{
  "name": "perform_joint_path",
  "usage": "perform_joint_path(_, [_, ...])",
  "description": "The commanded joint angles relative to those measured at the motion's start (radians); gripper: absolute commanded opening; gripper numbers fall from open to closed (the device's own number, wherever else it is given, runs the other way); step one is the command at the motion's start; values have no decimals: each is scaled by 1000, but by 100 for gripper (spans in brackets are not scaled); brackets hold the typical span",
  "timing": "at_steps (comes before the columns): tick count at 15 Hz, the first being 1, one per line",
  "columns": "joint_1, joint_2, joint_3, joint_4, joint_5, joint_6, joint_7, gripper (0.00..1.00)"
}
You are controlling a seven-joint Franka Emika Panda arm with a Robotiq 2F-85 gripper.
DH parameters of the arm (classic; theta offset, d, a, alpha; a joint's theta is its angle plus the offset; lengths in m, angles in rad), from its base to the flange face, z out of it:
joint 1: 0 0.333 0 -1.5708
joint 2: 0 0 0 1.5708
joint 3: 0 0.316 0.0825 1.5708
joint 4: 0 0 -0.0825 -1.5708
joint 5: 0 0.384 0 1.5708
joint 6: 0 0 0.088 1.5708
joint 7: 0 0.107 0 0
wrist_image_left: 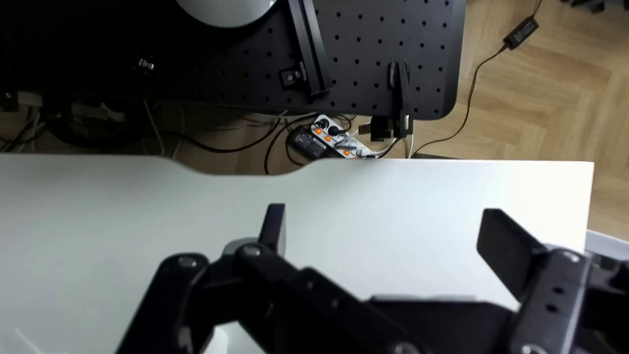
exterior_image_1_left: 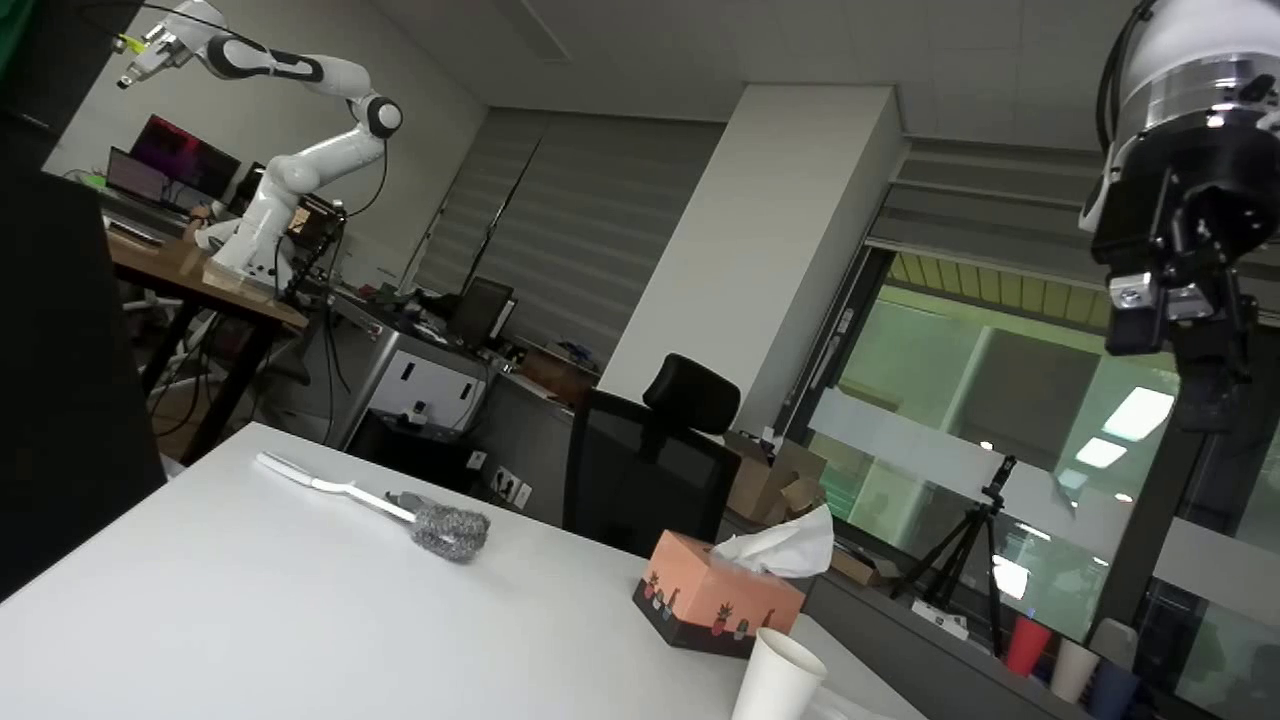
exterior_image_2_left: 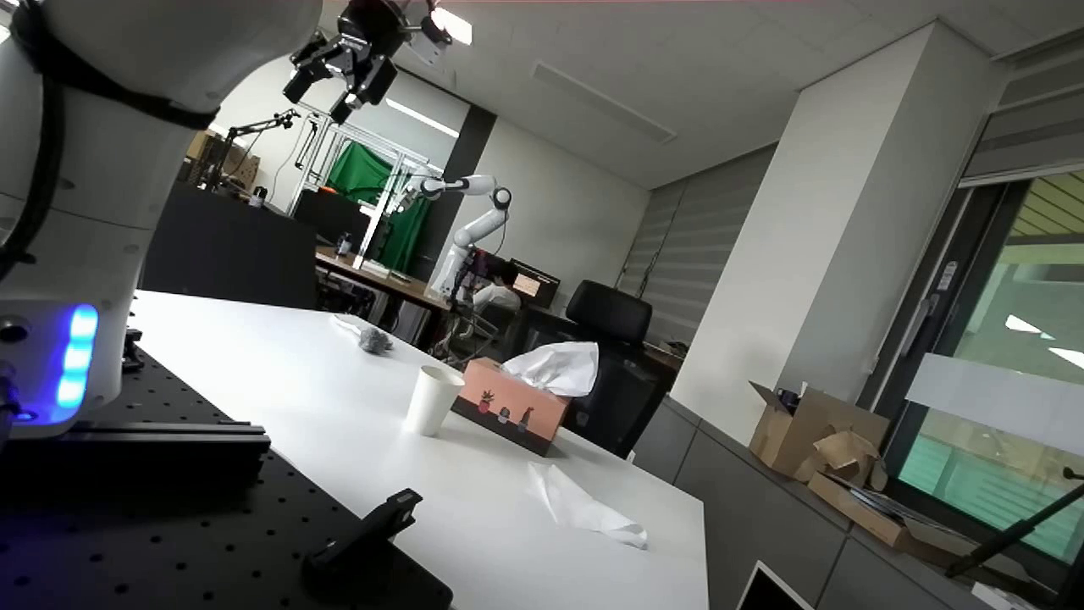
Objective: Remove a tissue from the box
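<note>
The box is orange-pink with a dark lower band and plant pictures, and stands on the white table in both exterior views. A white tissue sticks up from its top opening, also in both. Another crumpled white sheet lies on the table beside the box. My gripper hangs high above the table, well apart from the box, and also shows in an exterior view. In the wrist view its fingers are wide apart with nothing between them. The box and tissue are out of the wrist view.
A white cup stands beside the box, also seen in an exterior view. A white-handled brush with a grey head lies farther along the table. A black perforated plate carries a black clamp. A black chair stands behind.
</note>
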Motion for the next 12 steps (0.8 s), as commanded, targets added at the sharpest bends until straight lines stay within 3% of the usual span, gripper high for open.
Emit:
perform_joint_path(1, [-72, 53, -1, 10, -56, 131, 10, 100])
perform_joint_path(7, [-199, 250, -12, 75, -214, 440, 66, 100])
perform_joint_path(9, [-221, 328, -19, 124, -249, 446, 84, 100])
perform_joint_path(10, [-188, 239, -34, 44, -228, 459, 42, 100])
perform_joint_path(12, [-200, 301, -40, 81, -240, 464, 46, 100])
